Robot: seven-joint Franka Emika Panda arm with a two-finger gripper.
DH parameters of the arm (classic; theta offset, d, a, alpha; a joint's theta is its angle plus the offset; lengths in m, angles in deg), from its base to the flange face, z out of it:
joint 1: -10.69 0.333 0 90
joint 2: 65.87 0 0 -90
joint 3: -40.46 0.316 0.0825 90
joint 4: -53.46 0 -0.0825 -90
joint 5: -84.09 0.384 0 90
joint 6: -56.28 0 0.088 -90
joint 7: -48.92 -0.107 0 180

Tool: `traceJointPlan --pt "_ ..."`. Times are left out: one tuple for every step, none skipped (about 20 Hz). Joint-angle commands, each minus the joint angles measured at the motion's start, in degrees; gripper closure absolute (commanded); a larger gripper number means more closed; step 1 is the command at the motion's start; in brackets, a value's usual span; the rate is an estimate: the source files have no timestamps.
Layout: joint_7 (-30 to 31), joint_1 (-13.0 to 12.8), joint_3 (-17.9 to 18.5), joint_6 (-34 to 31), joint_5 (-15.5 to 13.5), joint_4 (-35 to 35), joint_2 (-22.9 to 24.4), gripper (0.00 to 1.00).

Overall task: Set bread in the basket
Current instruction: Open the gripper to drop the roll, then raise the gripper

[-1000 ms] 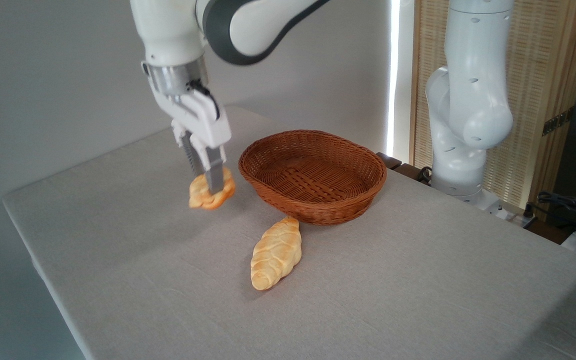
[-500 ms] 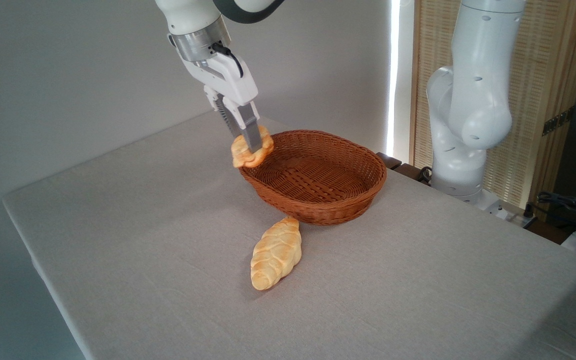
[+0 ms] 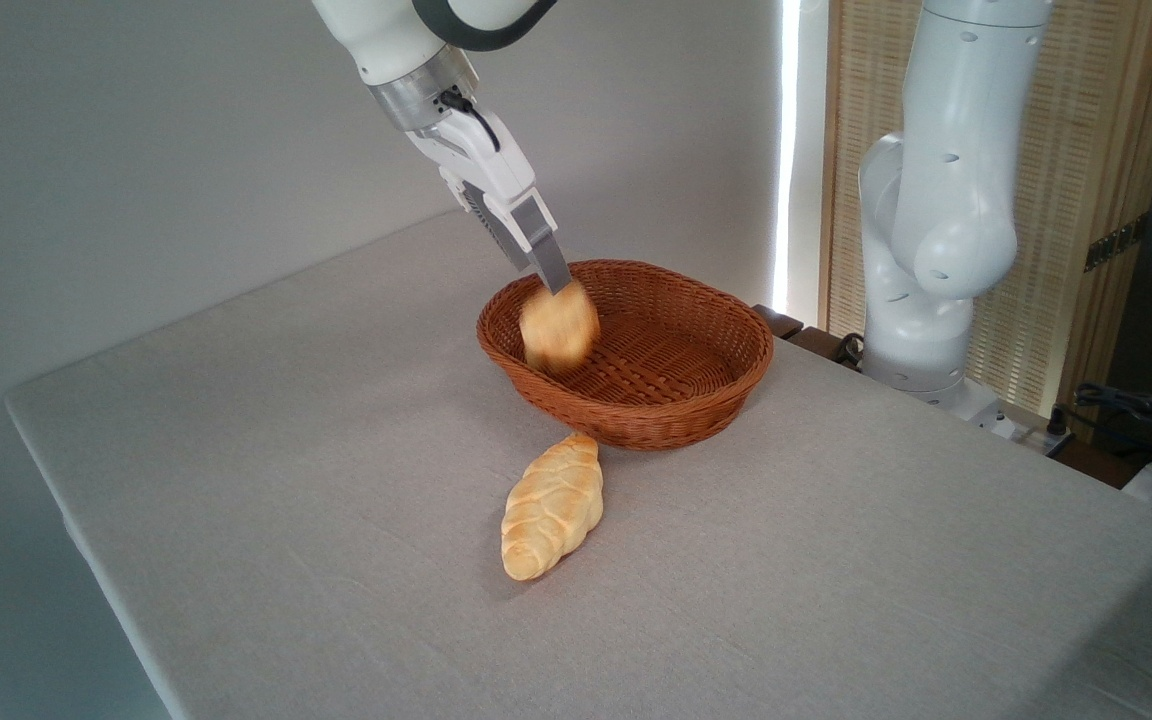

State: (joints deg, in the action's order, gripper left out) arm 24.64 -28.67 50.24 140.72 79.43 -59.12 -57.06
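Since half a second ago the gripper [image 3: 558, 283] has swung from the basket's 9 o'clock rim to above its left interior, and the bread [image 3: 558, 333] has dropped out of the fingers: it now shows as a blurred golden lump just below the fingertips, inside the basket [image 3: 681, 405] toward its 9 o'clock side. Whether it is touching the woven floor or is in mid-air, the blur hides.

From this side the two grey fingers [image 3: 541, 248] show as two separate strips, standing open; they grip nothing visible. The white hand slants down from 11 o'clock, its tips level with the basket's far rim.

At the basket's 6 o'clock, just beside its outer wall, the braided loaf [image 3: 551, 507] lies on the grey tablecloth [image 3: 286, 480], its long axis running from 1 to 7 o'clock. Beyond the table's 3 o'clock edge stands the arm's white base column [image 3: 936, 220], with a slatted wooden screen [image 3: 1096, 180] behind it.
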Motion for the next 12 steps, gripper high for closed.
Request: traceJointPlan --pt "-0.1 -0.3 0.6 -0.8 -1.1 0.0 0.0 0.0" --pt "-0.2 -0.1 0.8 -0.4 -0.9 0.1 0.0 0.0" --pt "-0.7 0.2 1.2 0.3 -0.7 0.5 0.2 0.0" --pt "-1.5 0.6 1.9 1.0 -0.4 1.2 0.2 0.0" --pt "-2.5 1.2 2.5 2.6 0.0 1.9 0.2 0.0" --pt "-3.2 2.3 3.0 4.7 0.2 2.5 0.2 0.0" --pt "-3.3 4.0 3.3 7.6 0.3 3.2 0.2 0.0" --pt "-3.3 5.8 3.3 10.5 0.3 3.4 0.2 0.0" --pt "-3.3 7.6 3.4 13.7 0.3 3.5 0.1 0.0" --pt "-3.4 9.3 3.4 16.5 0.3 3.5 -0.1 0.0" --pt "-3.4 11.0 3.4 19.4 0.4 3.4 -0.3 0.0" --pt "-3.7 12.4 3.4 21.6 0.7 3.4 -0.7 0.0"
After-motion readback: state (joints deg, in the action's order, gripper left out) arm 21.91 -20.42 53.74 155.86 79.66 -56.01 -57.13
